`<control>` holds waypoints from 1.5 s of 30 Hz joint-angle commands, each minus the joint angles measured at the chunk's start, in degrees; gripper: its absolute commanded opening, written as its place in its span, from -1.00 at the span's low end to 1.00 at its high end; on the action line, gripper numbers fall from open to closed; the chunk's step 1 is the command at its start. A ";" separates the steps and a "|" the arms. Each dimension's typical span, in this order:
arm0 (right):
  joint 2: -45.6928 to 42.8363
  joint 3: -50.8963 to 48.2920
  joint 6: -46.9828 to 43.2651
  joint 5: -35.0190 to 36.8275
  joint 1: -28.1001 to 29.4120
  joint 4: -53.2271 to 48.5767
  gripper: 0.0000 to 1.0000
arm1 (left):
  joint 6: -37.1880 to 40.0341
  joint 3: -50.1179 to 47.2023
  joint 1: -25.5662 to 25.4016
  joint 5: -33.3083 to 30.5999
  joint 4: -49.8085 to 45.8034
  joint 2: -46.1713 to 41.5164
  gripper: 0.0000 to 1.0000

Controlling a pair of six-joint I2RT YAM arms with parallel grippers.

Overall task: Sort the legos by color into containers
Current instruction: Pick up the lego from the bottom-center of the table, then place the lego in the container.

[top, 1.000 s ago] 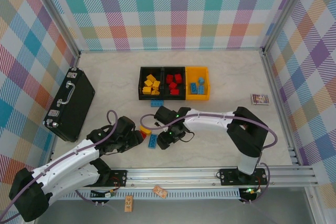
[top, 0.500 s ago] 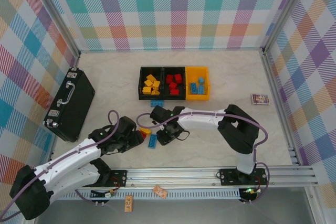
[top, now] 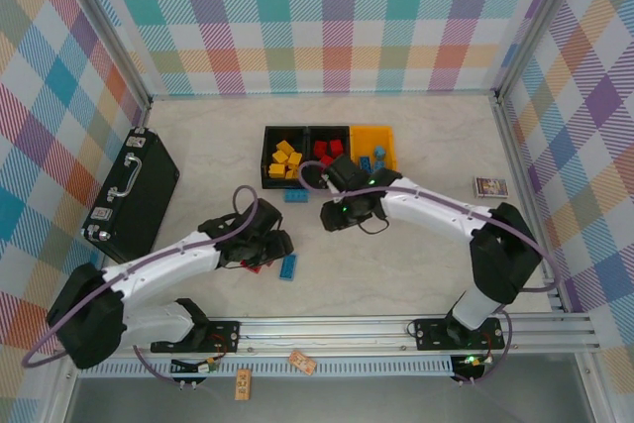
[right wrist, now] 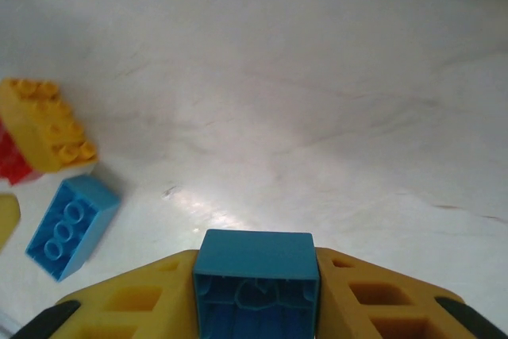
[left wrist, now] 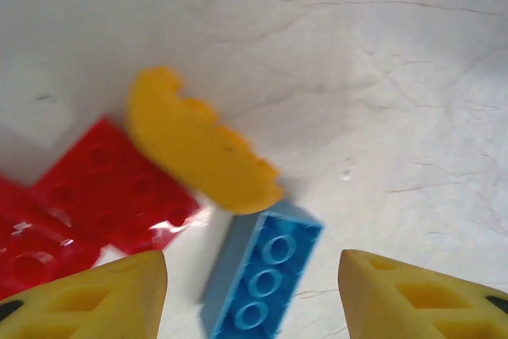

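In the left wrist view my left gripper (left wrist: pixel 252 295) is open, its yellow fingertips (left wrist: pixel 103 291) standing either side of a blue lego (left wrist: pixel 262 279) lying on the table without touching it. A yellow lego (left wrist: pixel 198 144) and red legos (left wrist: pixel 111 192) lie just beyond. My right gripper (right wrist: pixel 255 291) is shut on a small blue lego (right wrist: pixel 255 263) above the table. From above, the right gripper (top: pixel 327 213) hovers just in front of the containers: a black bin with yellow legos (top: pixel 267 136), a black bin with red ones (top: pixel 344 134), and a yellow-orange bin (top: pixel 388 136) with blue ones.
A black briefcase (top: pixel 129 195) lies at the left. A small picture card (top: pixel 490 186) sits at the right. Another blue lego (top: pixel 296 195) lies on the table just in front of the bins. The left gripper (top: pixel 277 245) is beside a blue lego (top: pixel 288 265).
My right gripper shut on a blue lego and moved up and right towards the bins. My left arm reached right, over the loose legos.
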 commanded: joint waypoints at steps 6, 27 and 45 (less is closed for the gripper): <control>-0.70 5.18 -1.28 2.37 -13.55 -3.48 -0.23 | 4.45 10.81 -4.84 0.79 4.35 11.53 0.17; 32.74 41.51 0.87 0.87 -25.64 -7.30 -0.20 | 4.09 14.06 -8.55 -2.42 3.32 15.18 0.16; 25.64 37.93 1.24 -0.73 -25.04 -4.51 0.02 | 4.96 13.85 -8.54 -6.81 -3.90 10.70 0.17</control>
